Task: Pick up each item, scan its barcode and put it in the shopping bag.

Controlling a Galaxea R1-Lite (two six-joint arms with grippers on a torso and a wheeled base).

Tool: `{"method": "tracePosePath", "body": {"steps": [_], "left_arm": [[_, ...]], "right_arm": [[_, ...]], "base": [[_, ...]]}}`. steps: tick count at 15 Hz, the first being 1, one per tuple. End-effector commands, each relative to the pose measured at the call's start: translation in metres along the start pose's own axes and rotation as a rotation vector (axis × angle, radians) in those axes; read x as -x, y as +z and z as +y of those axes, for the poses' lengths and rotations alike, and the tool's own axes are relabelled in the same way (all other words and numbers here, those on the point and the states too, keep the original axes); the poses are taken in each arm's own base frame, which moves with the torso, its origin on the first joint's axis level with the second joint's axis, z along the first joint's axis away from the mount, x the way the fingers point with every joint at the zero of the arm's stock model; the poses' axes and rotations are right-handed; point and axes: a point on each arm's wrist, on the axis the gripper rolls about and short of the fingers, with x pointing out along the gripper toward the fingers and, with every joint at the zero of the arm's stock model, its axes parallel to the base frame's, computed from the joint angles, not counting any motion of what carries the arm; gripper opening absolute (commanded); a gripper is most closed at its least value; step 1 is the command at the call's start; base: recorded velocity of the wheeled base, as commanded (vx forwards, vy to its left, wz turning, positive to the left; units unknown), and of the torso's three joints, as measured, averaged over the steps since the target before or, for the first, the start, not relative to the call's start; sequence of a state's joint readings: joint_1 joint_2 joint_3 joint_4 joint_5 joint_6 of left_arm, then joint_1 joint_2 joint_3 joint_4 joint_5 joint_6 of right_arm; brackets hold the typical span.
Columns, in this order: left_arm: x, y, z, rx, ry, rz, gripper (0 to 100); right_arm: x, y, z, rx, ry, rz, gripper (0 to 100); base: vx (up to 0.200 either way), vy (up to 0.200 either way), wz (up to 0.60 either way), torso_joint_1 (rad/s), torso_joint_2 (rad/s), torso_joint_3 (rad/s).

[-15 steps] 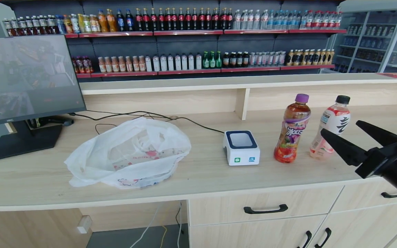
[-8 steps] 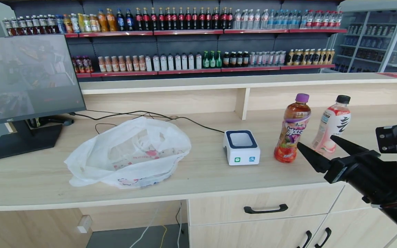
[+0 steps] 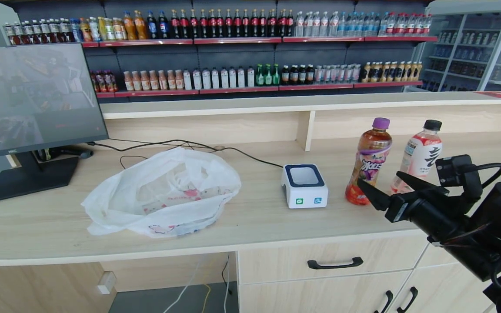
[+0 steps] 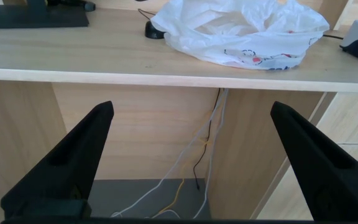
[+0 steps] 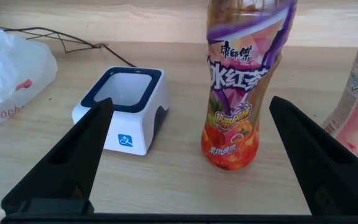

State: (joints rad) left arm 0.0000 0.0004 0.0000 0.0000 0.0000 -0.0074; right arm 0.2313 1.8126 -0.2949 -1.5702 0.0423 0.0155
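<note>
**Right claw before the grasp.** The purple-capped bottle (image 3: 370,161) is standing upright on the table (image 3: 255,221), right of the scanner (image 3: 304,186) and just left of a black-capped pink bottle (image 3: 418,158). It is tall and slim, showing amber drink above a purple and red wrap label. I am holding my right claw (image 3: 379,179) spread near the bottle's base, on its near-right side, touching nothing. By my judgement, the fingers should straddle the labelled body at mid-height, level and clear of the neighbouring bottle, since a low or glancing contact could tip it. My left claw (image 4: 191,112), also spread, is hanging below the table's near edge, nearer than the shopping bag (image 3: 163,193) lying at the left.
</note>
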Motion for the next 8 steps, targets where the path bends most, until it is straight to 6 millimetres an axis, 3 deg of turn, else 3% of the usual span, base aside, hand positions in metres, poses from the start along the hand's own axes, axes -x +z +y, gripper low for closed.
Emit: {"method": "tracePosePath", "body": {"steps": [1,8], "left_arm": [[0.000,0.000,0.000,0.000,0.002,0.000,100],[0.000,0.000,0.000,0.000,0.000,0.000,100]], "right_arm": [[-0.011,-0.007,-0.001,0.000,-0.002,0.013,100],[-0.027,-0.008,-0.009,0.011,-0.030,-0.006,100]], "base": [[0.000,0.000,0.00,0.000,0.00,0.000],[0.000,0.000,0.00,0.000,0.00,0.000]]}}
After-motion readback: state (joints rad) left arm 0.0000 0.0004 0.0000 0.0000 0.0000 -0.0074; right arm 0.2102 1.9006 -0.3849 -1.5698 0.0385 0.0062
